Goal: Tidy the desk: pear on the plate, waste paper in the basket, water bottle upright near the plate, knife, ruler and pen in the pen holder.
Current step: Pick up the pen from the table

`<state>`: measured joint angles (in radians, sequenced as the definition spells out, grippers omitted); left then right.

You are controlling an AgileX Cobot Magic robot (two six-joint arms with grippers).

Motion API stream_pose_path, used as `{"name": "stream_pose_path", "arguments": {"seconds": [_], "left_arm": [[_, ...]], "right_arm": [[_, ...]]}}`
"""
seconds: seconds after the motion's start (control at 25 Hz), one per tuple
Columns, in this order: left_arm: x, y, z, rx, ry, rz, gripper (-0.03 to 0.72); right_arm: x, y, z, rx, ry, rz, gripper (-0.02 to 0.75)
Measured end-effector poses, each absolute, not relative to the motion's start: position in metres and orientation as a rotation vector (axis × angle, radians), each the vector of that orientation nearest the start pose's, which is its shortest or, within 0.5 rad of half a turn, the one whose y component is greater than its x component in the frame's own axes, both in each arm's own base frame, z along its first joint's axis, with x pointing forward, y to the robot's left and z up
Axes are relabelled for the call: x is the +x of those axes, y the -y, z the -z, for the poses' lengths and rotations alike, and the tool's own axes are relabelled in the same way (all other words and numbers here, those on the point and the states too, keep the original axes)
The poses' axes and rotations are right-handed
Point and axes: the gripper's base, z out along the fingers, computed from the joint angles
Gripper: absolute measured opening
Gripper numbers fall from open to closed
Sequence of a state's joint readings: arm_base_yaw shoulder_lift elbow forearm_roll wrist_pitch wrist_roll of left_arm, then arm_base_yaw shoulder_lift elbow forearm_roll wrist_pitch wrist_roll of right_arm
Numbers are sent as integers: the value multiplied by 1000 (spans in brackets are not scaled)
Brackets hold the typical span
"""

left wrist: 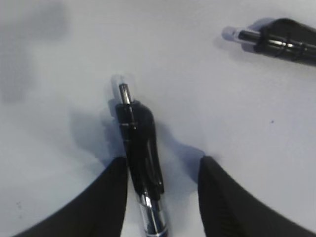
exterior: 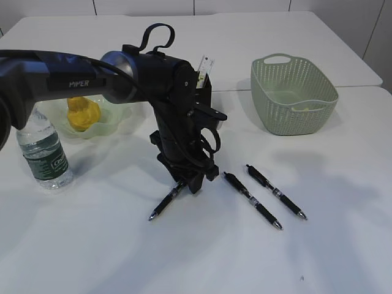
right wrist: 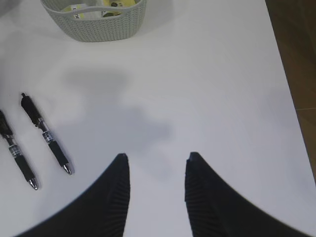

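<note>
Three black pens lie on the white table. My left gripper (exterior: 190, 181) reaches down over the leftmost pen (exterior: 163, 206). In the left wrist view this pen (left wrist: 140, 148) lies between the open jaws of the left gripper (left wrist: 163, 160), against the left finger (left wrist: 106, 197), with a gap to the right one. My right gripper (right wrist: 157, 155) hangs open over bare table. The yellow pear (exterior: 82, 113) sits on the green plate (exterior: 116, 122). The water bottle (exterior: 44, 150) stands upright beside it. A ruler (exterior: 207, 63) sticks out of the black pen holder (exterior: 206, 86). No knife shows.
The other two pens (exterior: 252, 200) (exterior: 275, 192) lie right of the left gripper, also seen in the right wrist view (right wrist: 47, 134). The green basket (exterior: 293, 92) at the back right holds paper scraps (right wrist: 118, 4). The table's right edge (right wrist: 289, 94) is near the right gripper.
</note>
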<state>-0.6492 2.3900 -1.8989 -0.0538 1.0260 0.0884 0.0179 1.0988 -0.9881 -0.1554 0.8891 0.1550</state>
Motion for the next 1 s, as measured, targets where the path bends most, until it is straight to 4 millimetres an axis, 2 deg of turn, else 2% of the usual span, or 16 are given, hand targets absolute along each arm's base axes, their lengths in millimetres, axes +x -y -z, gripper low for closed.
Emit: {"name": "stream_pose_path", "arguments": {"seconds": [0.2,0.36,1.0], "left_arm": [[384,297,-119,1031,-2835,132,190],[384,297,-119,1026,-2832,134,106],[386,299,-119,1009,-2804,149,91]], "right_arm": [[213,7,-337,99,-2470,117,314],[213,7,-337,99,-2470,117,314],[213,7,-337,99,-2470,117,314]]}}
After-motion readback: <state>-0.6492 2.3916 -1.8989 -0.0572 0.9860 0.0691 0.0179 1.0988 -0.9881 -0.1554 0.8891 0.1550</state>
